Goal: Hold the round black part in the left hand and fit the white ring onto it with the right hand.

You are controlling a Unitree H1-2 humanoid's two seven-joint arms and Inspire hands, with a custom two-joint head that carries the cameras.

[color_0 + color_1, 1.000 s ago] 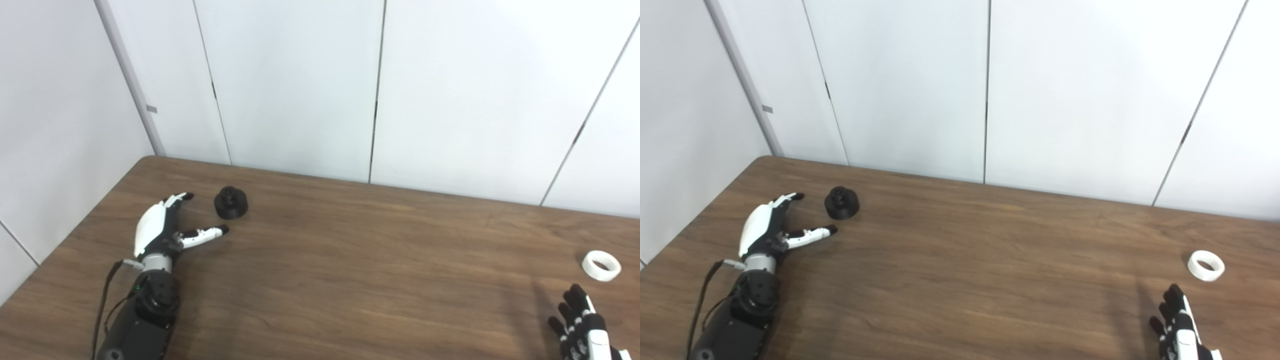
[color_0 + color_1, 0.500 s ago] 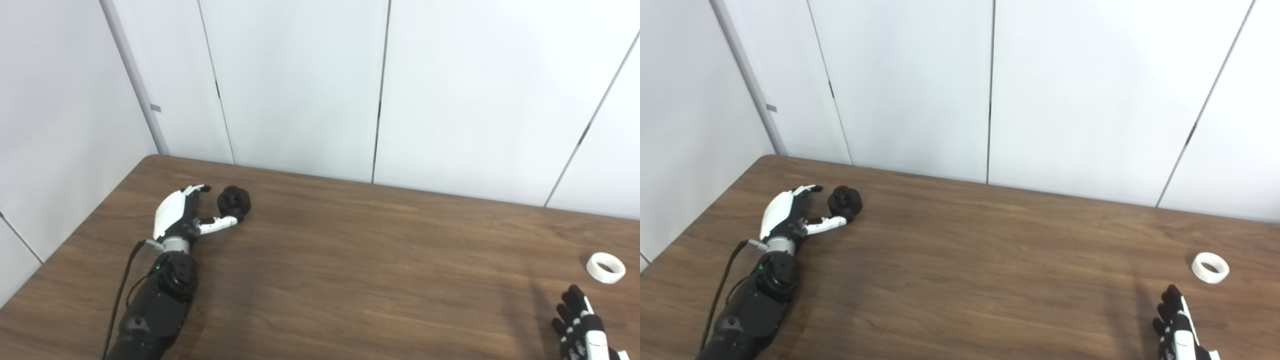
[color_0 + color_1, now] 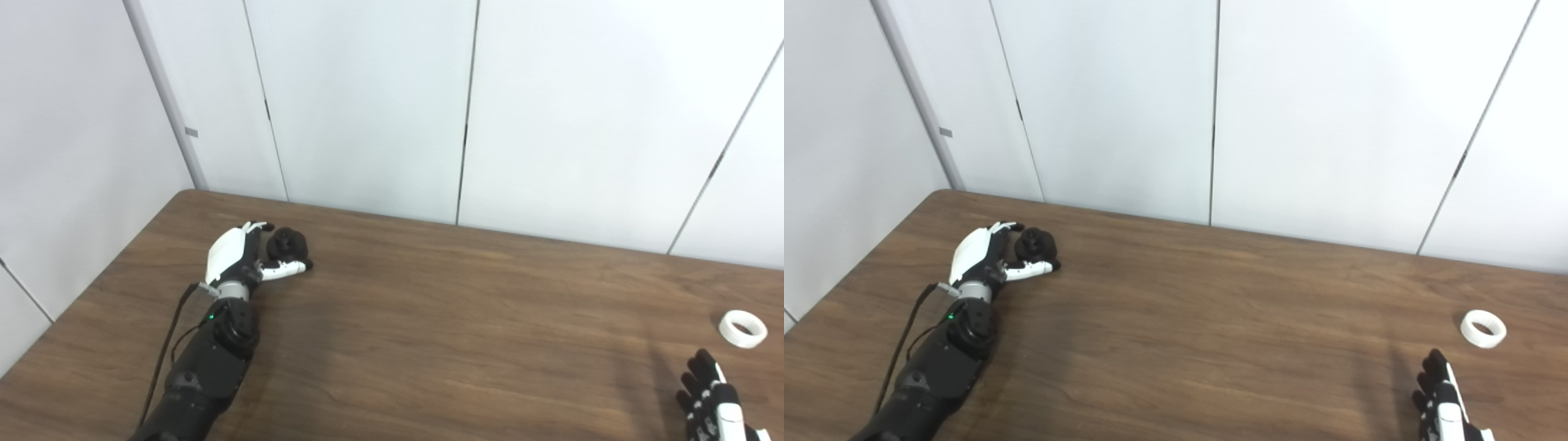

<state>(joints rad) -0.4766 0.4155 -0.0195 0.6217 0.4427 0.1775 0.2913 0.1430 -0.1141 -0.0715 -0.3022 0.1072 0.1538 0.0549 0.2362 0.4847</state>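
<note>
The round black part (image 3: 288, 244) sits on the wooden table (image 3: 429, 318), near its far left corner. The left hand (image 3: 236, 260) lies around it: the fingers (image 3: 257, 227) curve at the far left side of the part, and the thumb (image 3: 285, 267) reaches along its near side. Fingers and thumb are apart, and I cannot tell if they already press on the part; it is not lifted. The white ring (image 3: 743, 328) lies flat on the table at the far right. The right hand (image 3: 710, 407) is at the lower right edge, near the ring but not touching it, its black fingers (image 3: 698, 370) spread and holding nothing
</note>
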